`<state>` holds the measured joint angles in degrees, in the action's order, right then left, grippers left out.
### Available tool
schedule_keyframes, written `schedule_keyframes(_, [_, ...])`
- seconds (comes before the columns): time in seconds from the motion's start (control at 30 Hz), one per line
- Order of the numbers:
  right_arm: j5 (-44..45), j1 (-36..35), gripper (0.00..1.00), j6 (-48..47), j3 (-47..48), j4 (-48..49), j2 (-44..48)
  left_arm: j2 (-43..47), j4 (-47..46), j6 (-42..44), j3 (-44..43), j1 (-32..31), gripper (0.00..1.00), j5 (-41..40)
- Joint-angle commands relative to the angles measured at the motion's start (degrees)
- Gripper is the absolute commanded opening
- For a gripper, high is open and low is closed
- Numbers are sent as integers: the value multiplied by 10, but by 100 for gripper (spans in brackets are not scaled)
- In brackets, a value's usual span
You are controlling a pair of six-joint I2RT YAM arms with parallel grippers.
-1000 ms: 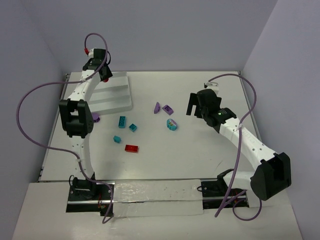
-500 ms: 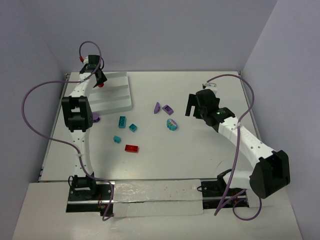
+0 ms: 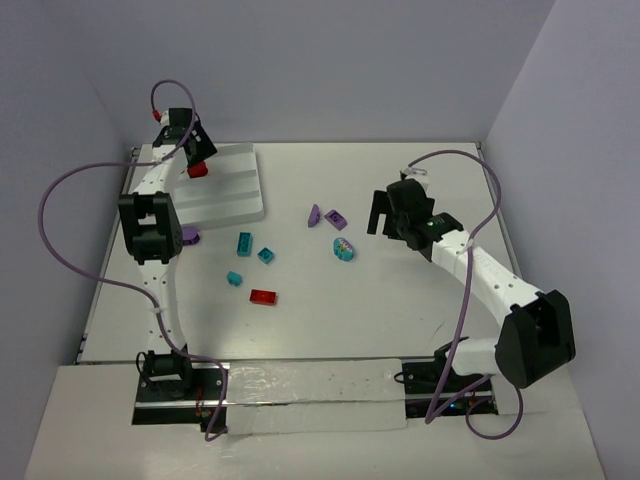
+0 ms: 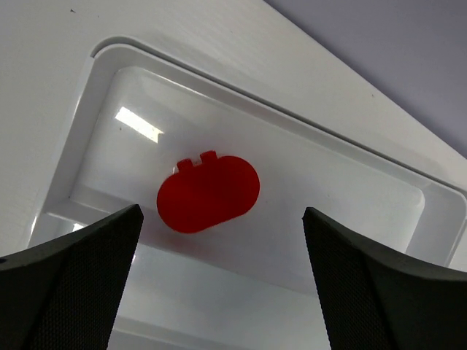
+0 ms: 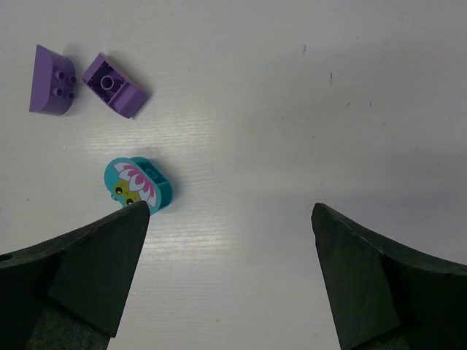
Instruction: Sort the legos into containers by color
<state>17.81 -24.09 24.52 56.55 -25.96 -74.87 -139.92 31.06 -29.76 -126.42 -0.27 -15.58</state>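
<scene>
The white ribbed tray (image 3: 235, 190) stands at the back left. My left gripper (image 3: 196, 150) hovers over its far end, open and empty. In the left wrist view my left gripper (image 4: 222, 213) has its jaws wide apart, and a red rounded lego (image 4: 208, 192) lies in the tray's end compartment (image 4: 343, 182), clear of both fingers. My right gripper (image 3: 384, 214) is open and empty over the table, to the right of the round teal-and-purple piece (image 5: 139, 186) and two purple bricks (image 5: 51, 80) (image 5: 114, 86). In the right wrist view the right gripper (image 5: 228, 206) holds nothing.
Loose on the table are three teal bricks (image 3: 244, 242) (image 3: 266, 255) (image 3: 234, 278), a red brick (image 3: 263, 296), and a purple brick (image 3: 189, 235) partly hidden by the left arm. A long clear strip with black clamps (image 3: 300, 395) runs along the near edge. Walls close in on three sides.
</scene>
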Motion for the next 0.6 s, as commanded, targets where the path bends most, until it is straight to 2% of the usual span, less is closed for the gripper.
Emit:
schedule_keyframes(0.0, [9, -9, 100, 16, -13, 12, 34, 110, -29, -4, 34, -7, 99, 27])
schedule_keyframes(0.13, [12, -10, 100, 29, -28, 15, 62, 212, -61, 15, 127, -57, 98, 33])
schedule_keyframes(0.2, [17, -11, 100, 32, -32, 12, 74, 259, -63, 40, 157, -106, 97, 28])
schedule_keyframes(0.4, [39, -10, 100, 49, -58, 2, 125, 263, -2, 99, 186, -251, 96, 52])
schedule_keyframes(0.57, [42, -10, 100, 59, -72, 0, 163, 250, -21, 105, 240, -337, 96, 76])
